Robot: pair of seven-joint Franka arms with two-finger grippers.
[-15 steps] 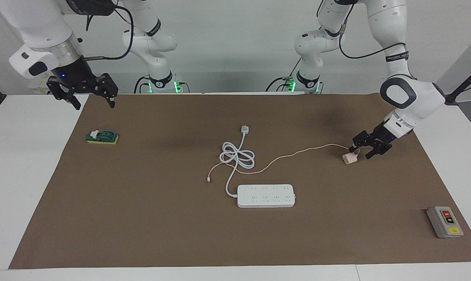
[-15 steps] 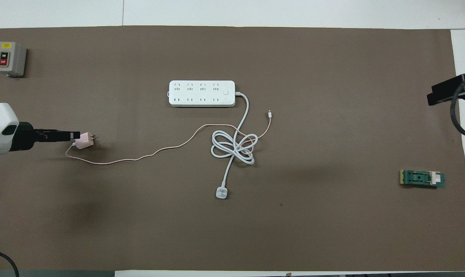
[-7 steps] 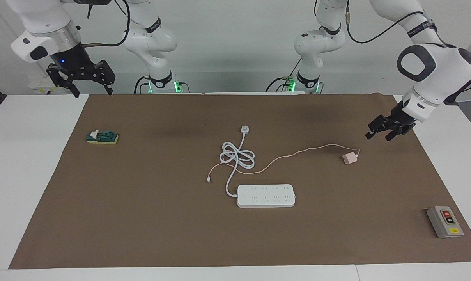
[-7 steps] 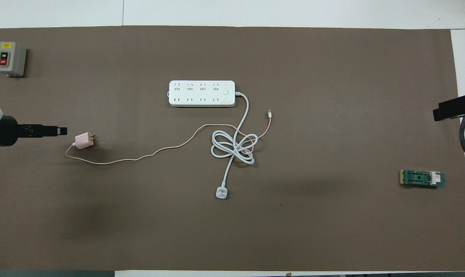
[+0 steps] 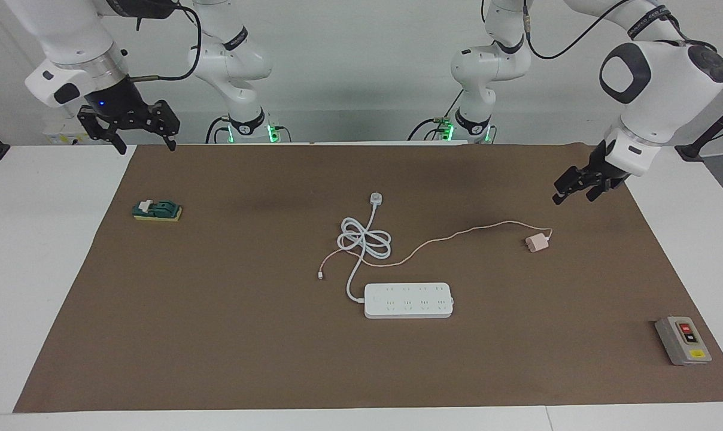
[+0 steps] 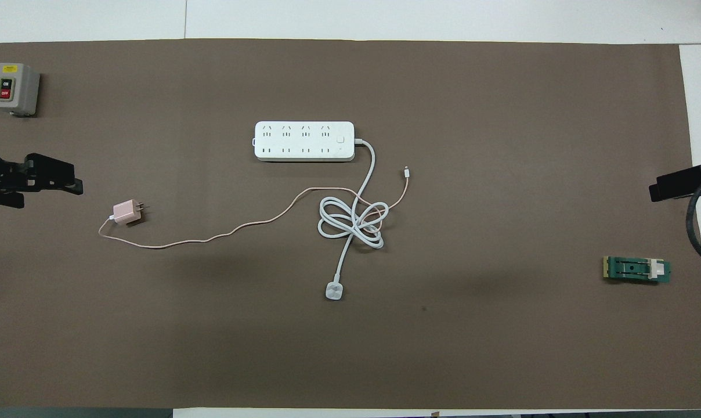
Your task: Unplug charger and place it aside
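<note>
Lying on the brown mat, the charger is unplugged and well apart from the white power strip — it sits toward the left arm's end of the surface, on its side, with its prongs pointing toward the middle of the mat. Its thin pink cable trails from the cube toward the centre, passes through the coiled white cord of the strip, and ends in a small connector on the mat. All sockets of the power strip stand unoccupied. The strip's own white plug lies on the mat nearer to the robots than the coil.

The left tool hangs in the air above the mat's edge at the left arm's end, clear of the charger and holding nothing; its fingers stand apart. The overhead view confirms a visible gap between this tool and the charger.

The right tool is raised above the edge of the mat at the right arm's end, about midway along it — its fingers are spread and hold nothing.

Other items noted: a grey switch box with red and yellow markings at the left arm's end, farther from the robots than the charger; a green knife switch on a yellow base at the right arm's end.
</note>
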